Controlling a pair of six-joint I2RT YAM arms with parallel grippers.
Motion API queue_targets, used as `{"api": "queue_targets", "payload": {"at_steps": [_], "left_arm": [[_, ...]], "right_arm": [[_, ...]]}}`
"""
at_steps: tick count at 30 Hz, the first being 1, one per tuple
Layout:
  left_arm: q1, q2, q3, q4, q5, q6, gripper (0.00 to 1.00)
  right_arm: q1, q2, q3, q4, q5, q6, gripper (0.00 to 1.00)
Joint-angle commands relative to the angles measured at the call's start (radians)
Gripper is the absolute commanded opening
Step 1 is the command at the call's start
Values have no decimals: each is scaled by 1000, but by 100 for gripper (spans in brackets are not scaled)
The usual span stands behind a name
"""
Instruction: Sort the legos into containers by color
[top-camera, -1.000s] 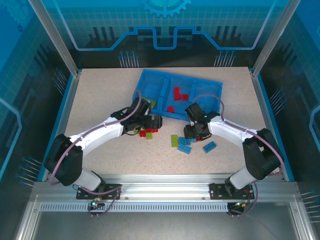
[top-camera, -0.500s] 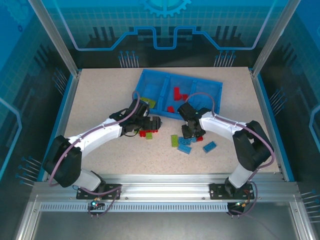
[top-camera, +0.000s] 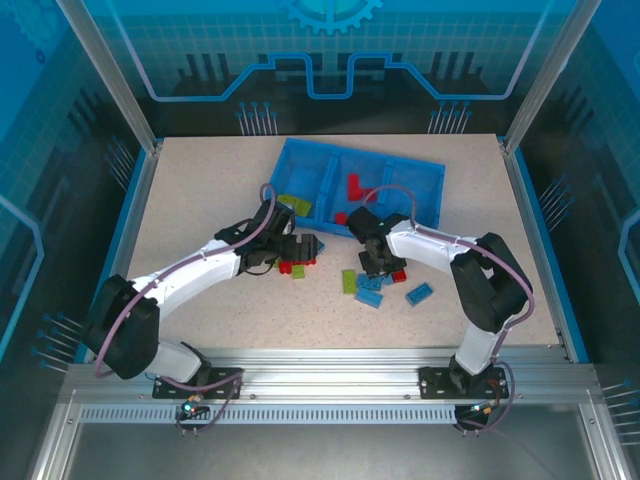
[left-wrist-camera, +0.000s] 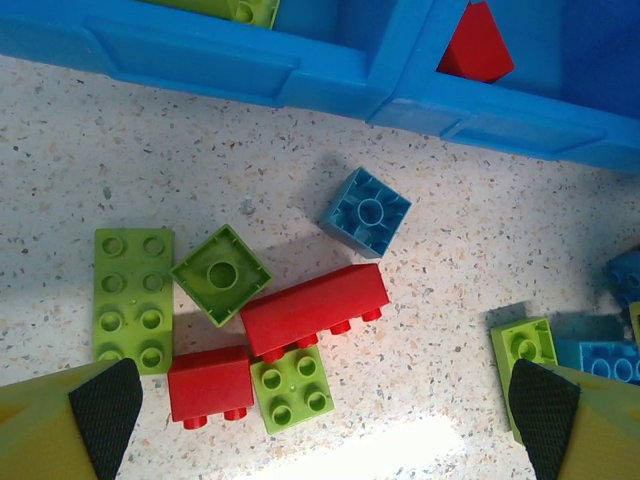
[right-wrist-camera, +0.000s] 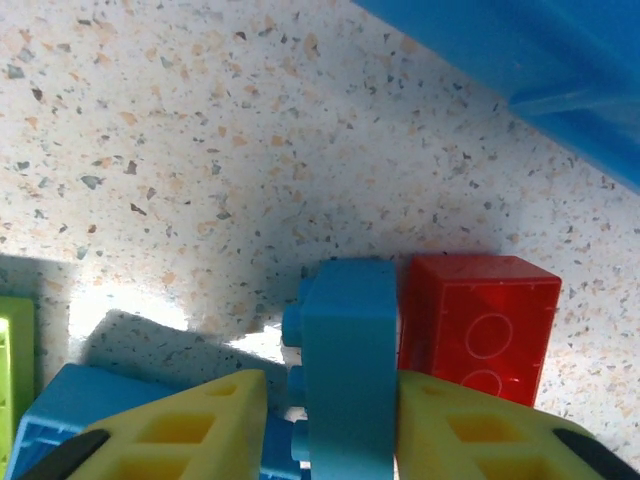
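Observation:
The legos lie loose in front of the blue tray (top-camera: 420, 175) of containers. My left gripper (top-camera: 305, 246) hangs open above a cluster of a long red brick (left-wrist-camera: 313, 310), a short red brick (left-wrist-camera: 210, 385), a square green brick (left-wrist-camera: 293, 388) and an upturned green brick (left-wrist-camera: 220, 273); nothing sits between its pads (left-wrist-camera: 105, 405). My right gripper (right-wrist-camera: 335, 430) is closing on a light blue brick (right-wrist-camera: 345, 360) standing on edge on the table, with a red brick (right-wrist-camera: 480, 315) right beside it. Green bricks (top-camera: 293, 204) lie in the left compartment, red bricks (top-camera: 355, 187) in the middle one.
A long green brick (left-wrist-camera: 133, 298) and an upturned blue brick (left-wrist-camera: 365, 211) lie near the left cluster. By the right gripper (top-camera: 374, 262) rest a green brick (top-camera: 349, 281) and blue bricks (top-camera: 419, 293). The tray wall (right-wrist-camera: 560, 60) stands close behind both grippers.
My right gripper has barely moved and its jaws have narrowed onto the blue brick. The left gripper has stayed wide open and barely shifted.

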Motion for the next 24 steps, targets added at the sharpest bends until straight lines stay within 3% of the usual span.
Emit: {"api": "queue_targets", "payload": {"at_steps": [1, 5, 13, 19, 24], "left_arm": [[11, -33, -12, -1, -16, -16, 99], [12, -36, -17, 3, -16, -19, 99], [12, -41, -26, 1, -17, -20, 99], [12, -39, -33, 9, -16, -24, 99], [12, -40, -35, 14, -16, -28, 99]], "right_arm": [[17, 8, 24, -45, 32, 24, 33], [17, 2, 30, -57, 43, 37, 25], [-1, -88, 30, -19, -84, 43, 23], [-89, -197, 35, 5, -263, 16, 24], [-212, -273, 41, 30, -335, 1, 24]]}}
